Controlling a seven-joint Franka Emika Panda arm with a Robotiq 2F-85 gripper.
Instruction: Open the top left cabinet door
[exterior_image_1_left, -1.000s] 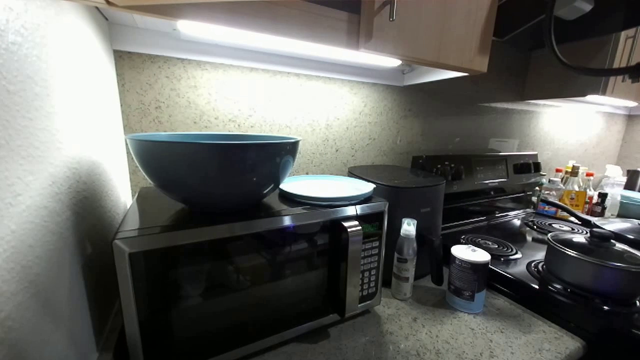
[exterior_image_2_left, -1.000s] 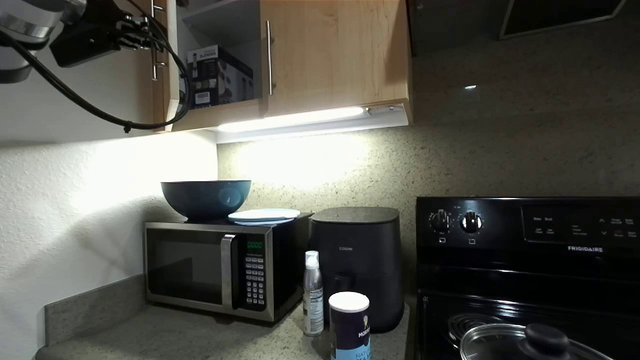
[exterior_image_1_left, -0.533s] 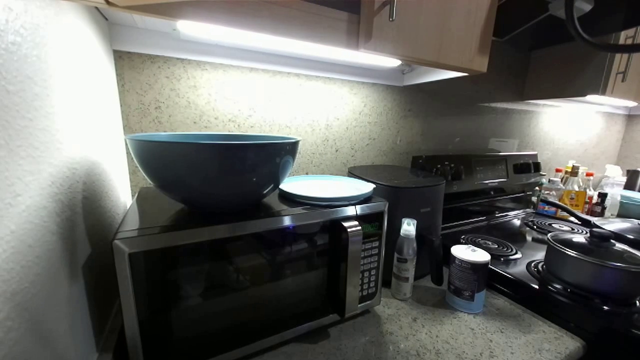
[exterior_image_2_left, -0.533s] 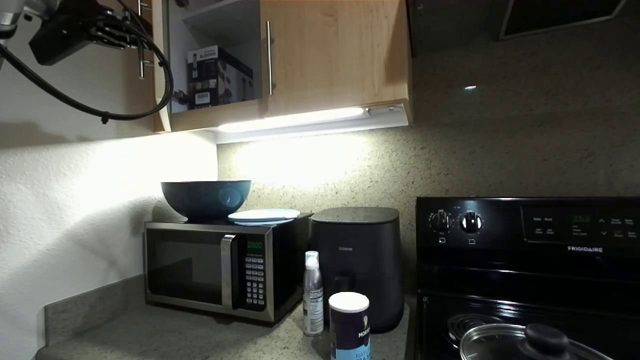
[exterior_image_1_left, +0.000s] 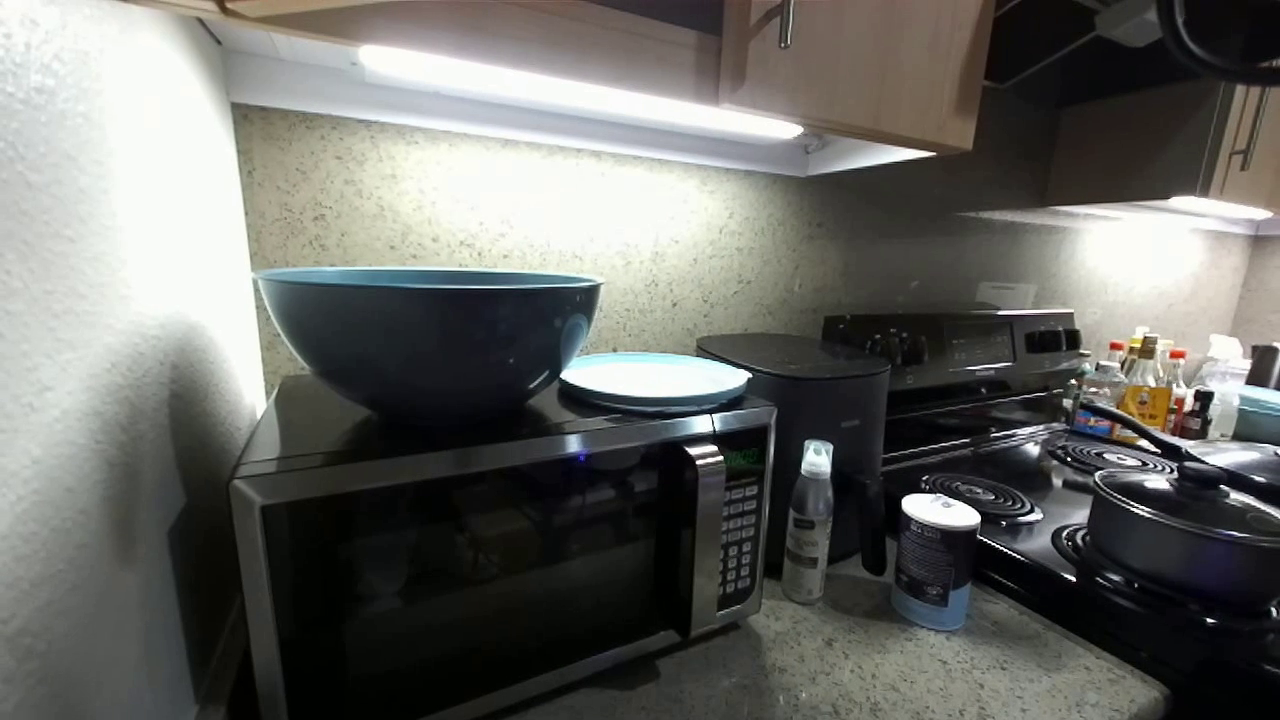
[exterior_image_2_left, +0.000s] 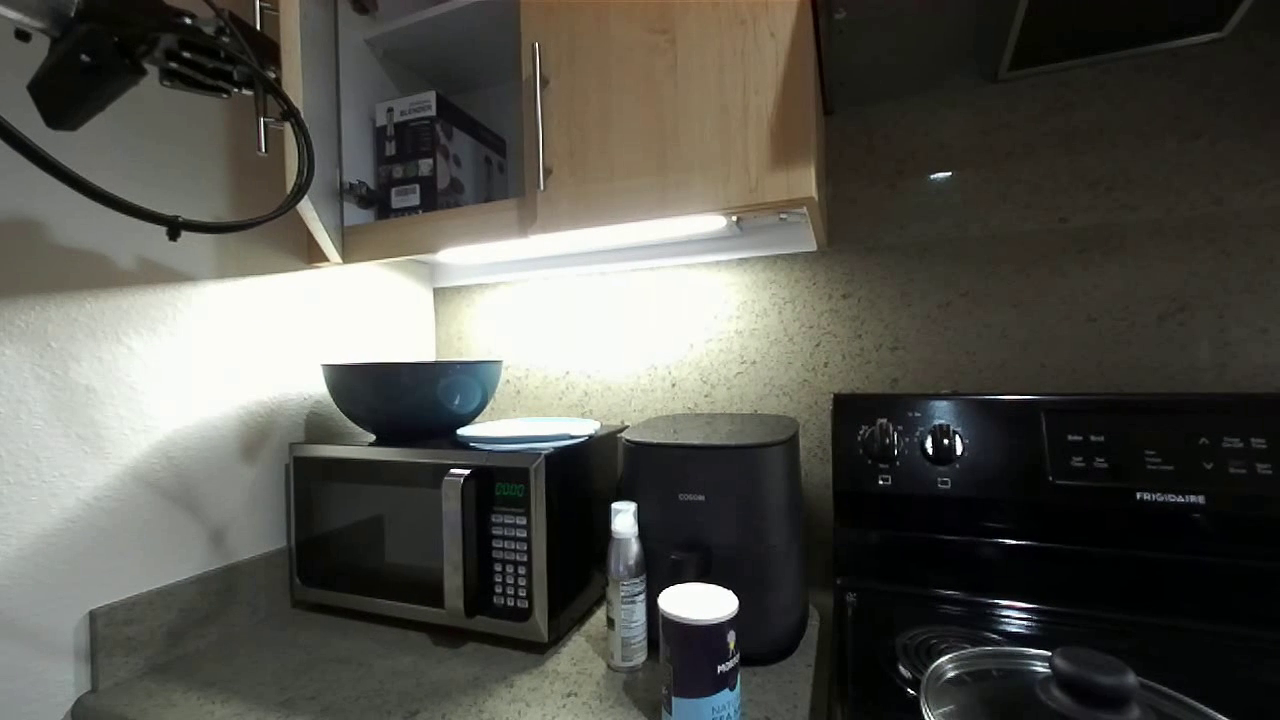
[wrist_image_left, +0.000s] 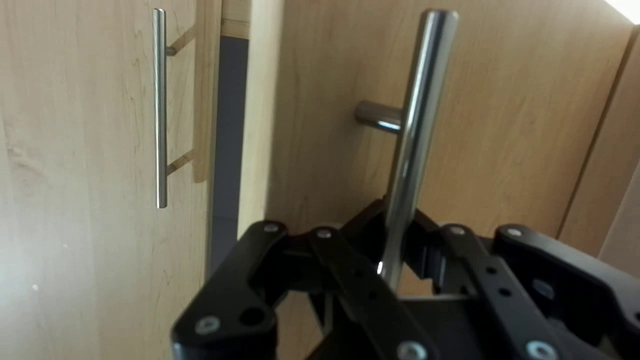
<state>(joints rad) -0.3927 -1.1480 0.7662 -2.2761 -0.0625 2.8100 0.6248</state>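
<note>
The top left cabinet door (exterior_image_2_left: 318, 140) is swung well out from its frame, its pale inner face showing in an exterior view. A long metal bar handle (wrist_image_left: 425, 75) stands on the door's wooden front (wrist_image_left: 500, 125) in the wrist view. My gripper (wrist_image_left: 397, 220) is shut on the lower part of this bar, black fingers on both sides of it. At the upper left of an exterior view, the gripper (exterior_image_2_left: 240, 65) reaches the handle (exterior_image_2_left: 262, 110) from the left. Its fingertips are partly hidden there by the cable and the handle.
Inside the cabinet stands a blender box (exterior_image_2_left: 440, 150). The neighbouring door (exterior_image_2_left: 670, 110) is closed, with its own bar handle (wrist_image_left: 160, 110). A black cable (exterior_image_2_left: 200, 225) loops below the arm. Underneath are a microwave (exterior_image_2_left: 415, 540), a bowl (exterior_image_2_left: 410, 400) and an air fryer (exterior_image_2_left: 715, 540).
The door has swung farther out, moving left with my gripper and the cable in an exterior view. More of its inner face and the cabinet interior now shows. The grip has stayed on the handle.
</note>
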